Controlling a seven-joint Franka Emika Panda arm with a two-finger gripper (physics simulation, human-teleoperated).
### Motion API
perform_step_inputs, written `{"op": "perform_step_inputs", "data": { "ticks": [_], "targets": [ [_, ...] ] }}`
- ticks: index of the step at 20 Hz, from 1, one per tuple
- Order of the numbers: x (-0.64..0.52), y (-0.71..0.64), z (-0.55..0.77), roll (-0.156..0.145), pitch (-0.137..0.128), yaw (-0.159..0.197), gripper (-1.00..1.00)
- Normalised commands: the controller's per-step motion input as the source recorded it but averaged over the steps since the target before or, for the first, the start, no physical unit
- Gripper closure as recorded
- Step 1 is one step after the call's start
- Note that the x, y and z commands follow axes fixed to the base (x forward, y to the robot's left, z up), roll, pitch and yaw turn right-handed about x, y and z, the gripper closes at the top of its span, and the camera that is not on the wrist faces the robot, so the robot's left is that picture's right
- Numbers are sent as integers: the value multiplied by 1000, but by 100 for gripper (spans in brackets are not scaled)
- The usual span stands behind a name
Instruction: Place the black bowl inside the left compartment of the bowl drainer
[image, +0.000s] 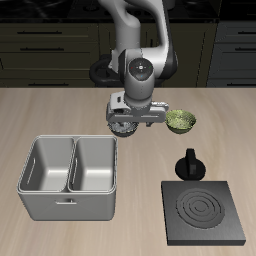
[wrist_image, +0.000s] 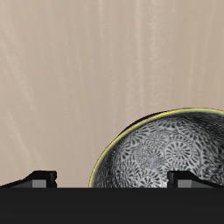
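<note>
Nearest the table's (image: 60, 110) front edge sit the bowl drainer (image: 70, 205) and, beside it, a flat black stove plate (image: 205, 210). Both wells hold nothing, the left compartment (image: 48, 165) included. Just beyond the drainer's far rim hangs the hand (image: 124, 122), fingers (wrist_image: 39, 178) spread wide with nothing pinched. A dark round shape right under it looks like the black bowl (image: 121, 128), mostly hidden. The yellow-green bowl (image: 180, 120) stands close beside the hand.

Non-task things on the wooden table (image: 60, 110)

A yellow-green bowl (image: 181, 120) sits farther back; the stove's round knob sits just behind the black stove plate (image: 204, 210).
</note>
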Motion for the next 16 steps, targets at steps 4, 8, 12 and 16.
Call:
{"op": "perform_step_inputs", "data": {
  "ticks": [4, 8, 12, 16],
  "targets": [
    [-48, 30, -117, 12, 26, -21, -100],
    [-23, -20, -133, -2, 31, -14, -100],
    [-25, 12, -83, 21, 19, -21, -100],
    [-58, 26, 39, 34, -10, -34, 100]
  ]
}}
